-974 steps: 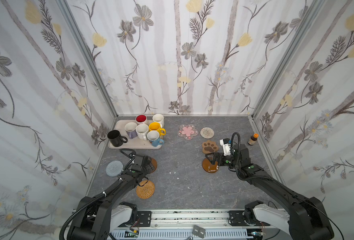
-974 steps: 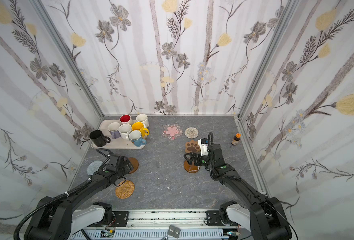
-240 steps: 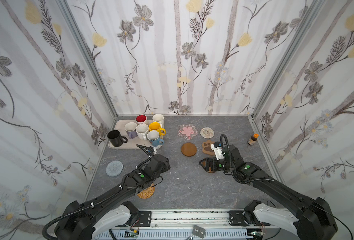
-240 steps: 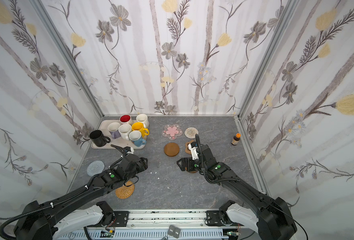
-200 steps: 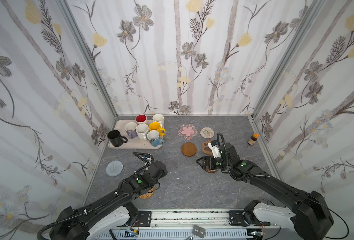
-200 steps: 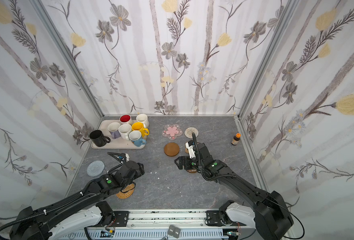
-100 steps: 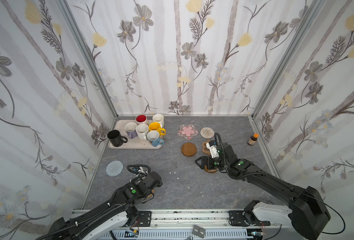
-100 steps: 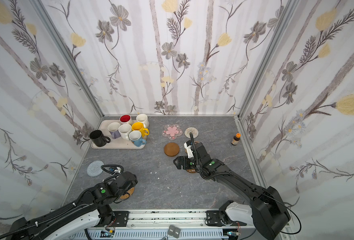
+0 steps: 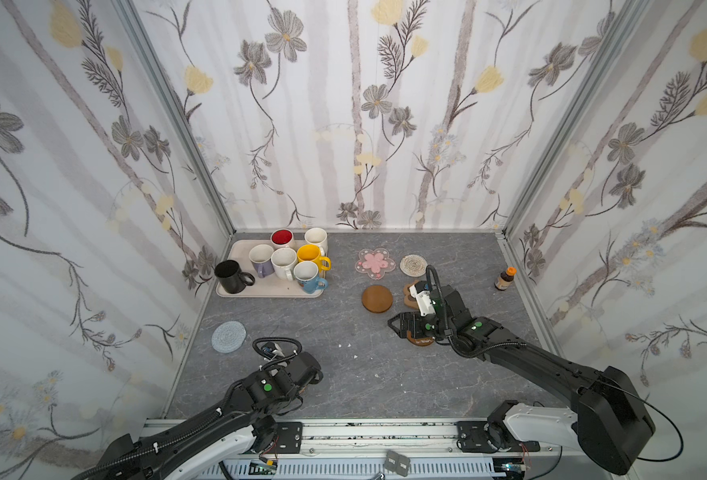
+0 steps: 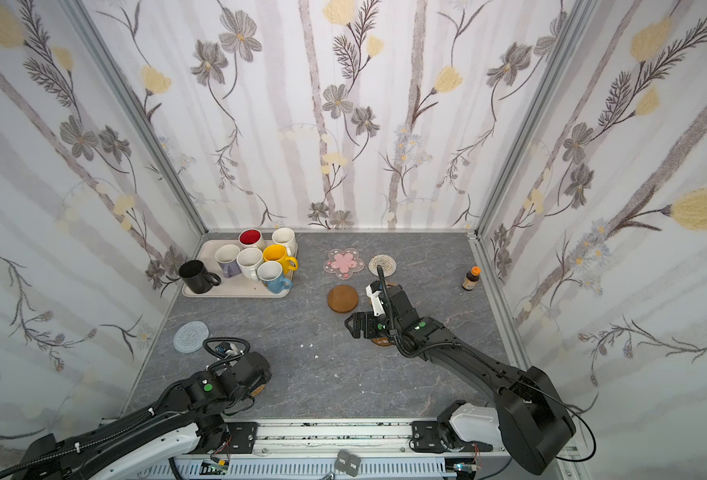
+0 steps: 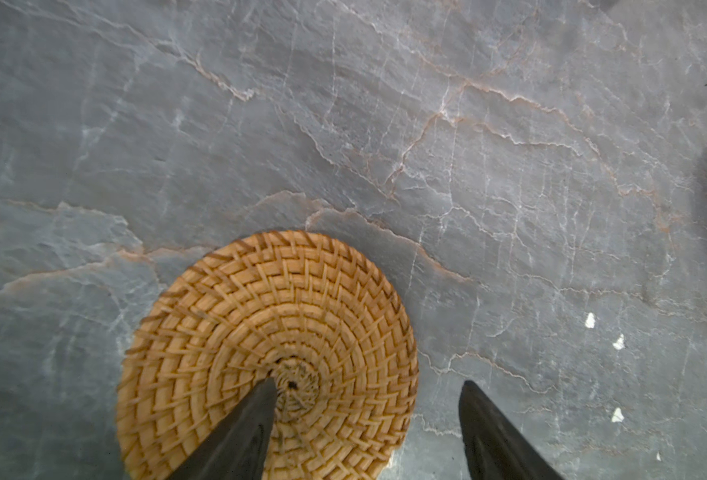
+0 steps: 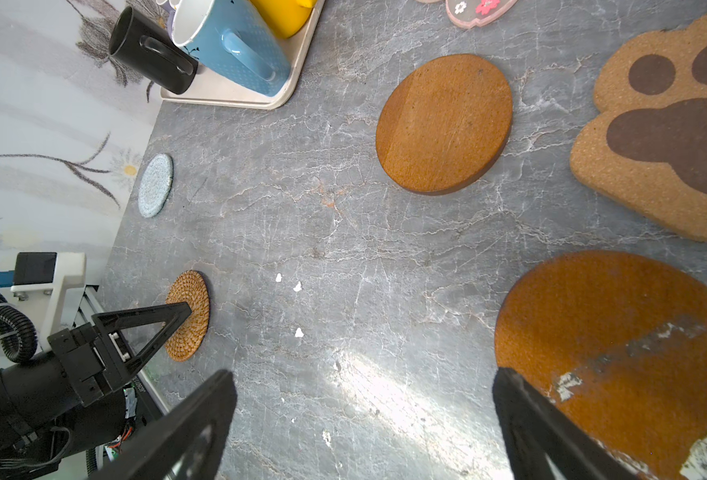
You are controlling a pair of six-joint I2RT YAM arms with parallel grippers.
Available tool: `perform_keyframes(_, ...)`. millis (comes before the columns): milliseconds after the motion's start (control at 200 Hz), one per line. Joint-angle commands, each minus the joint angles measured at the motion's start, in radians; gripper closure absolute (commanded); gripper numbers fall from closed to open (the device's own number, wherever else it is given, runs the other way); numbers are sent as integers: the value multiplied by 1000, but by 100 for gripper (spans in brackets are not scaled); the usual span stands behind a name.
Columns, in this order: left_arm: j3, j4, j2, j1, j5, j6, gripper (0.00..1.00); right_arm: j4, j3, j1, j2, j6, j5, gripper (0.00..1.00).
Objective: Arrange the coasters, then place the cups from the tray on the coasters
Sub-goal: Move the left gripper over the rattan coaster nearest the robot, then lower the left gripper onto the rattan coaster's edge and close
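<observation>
While the cups (image 9: pixel 284 262) wait on the far-left tray (image 9: pixel 268 287), the left gripper (image 11: pixel 370 382) hangs released, half over the near-left rattan coaster (image 11: pixel 260 316), likely to grasp it; the right gripper (image 12: pixel 360 372) gapes empty over a mid-right wooden disc (image 12: pixel 613 316).

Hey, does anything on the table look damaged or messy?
Yes: the wooden disc by the right gripper has white scraped patches on its face, and small white flecks lie scattered on the table beside it.
</observation>
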Motion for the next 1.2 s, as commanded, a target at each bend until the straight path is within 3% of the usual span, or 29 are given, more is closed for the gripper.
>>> perform_keyframes(0,-14,0,13,0,19,5,26,56,8,1,16,6,-6,3)
perform_keyframes(195,-55,119,69,-1,97,80,20,58,21,1,28,5,-13,3)
perform_keyframes(804,7,343,323,-3,159,161,20,35,15,1,9,-13,4,3)
perform_keyframes(1194,65,406,356,-31,168,175,18,24,-10,-35,-14,-30,15,3)
